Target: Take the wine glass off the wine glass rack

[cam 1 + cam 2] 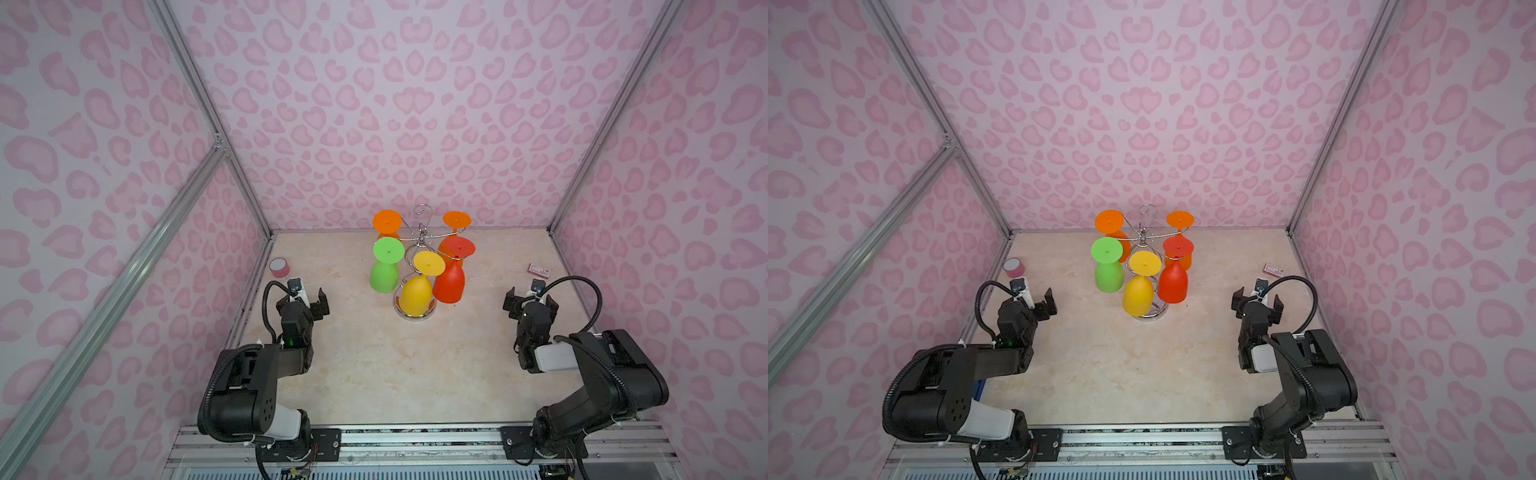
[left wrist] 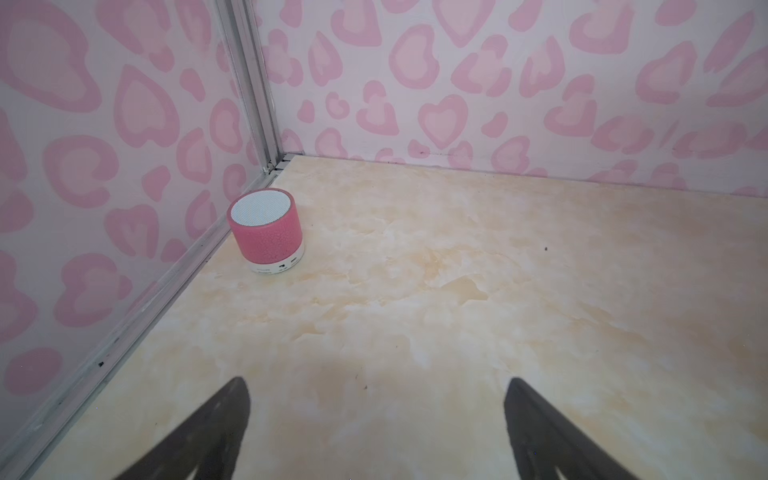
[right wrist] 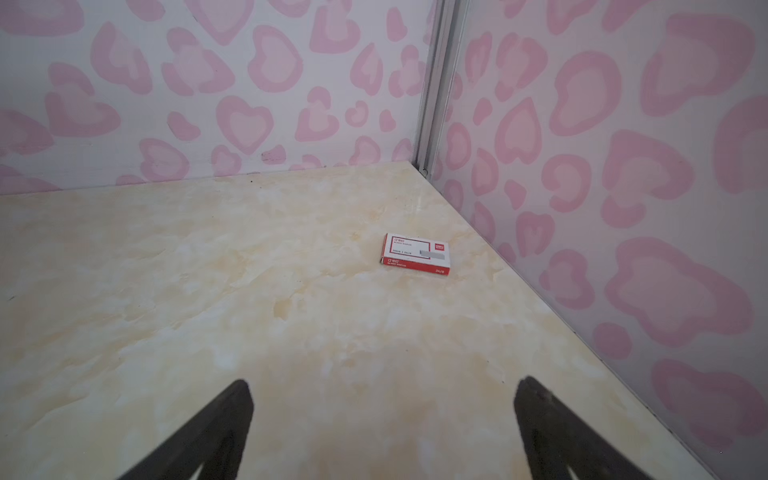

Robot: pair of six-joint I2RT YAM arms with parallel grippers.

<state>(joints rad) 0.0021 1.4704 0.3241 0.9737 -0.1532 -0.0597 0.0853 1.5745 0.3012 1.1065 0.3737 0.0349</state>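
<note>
The beige marbled tabletop [image 1: 374, 374] carries the shiny chrome wire wine glass rack [image 1: 415, 318] towards its back edge; the yellow plastic wine glass [image 1: 415, 296] covers most of the rack's round base. It hangs bowl-down from the rack, with the green plastic wine glass [image 1: 384, 277] left of the rack's stem and the red plastic wine glass [image 1: 449, 287] right of it. Behind them hang the left orange wine glass [image 1: 387, 221] and the right orange wine glass [image 1: 456, 220], their bowls mostly covered. The left gripper [image 2: 376, 384] and right gripper [image 3: 383, 381] flank the rack, jaws spread wide and empty, with only blurred tips visible in the wrist views. A pink cylindrical speaker [image 2: 266, 230] stands far left of the rack. A red-and-white cardboard box [image 3: 415, 254] lies far right, its print unreadable.

A pink speaker [image 2: 266, 230] and a red-and-white box [image 3: 415, 254] sit by opposite walls.
</note>
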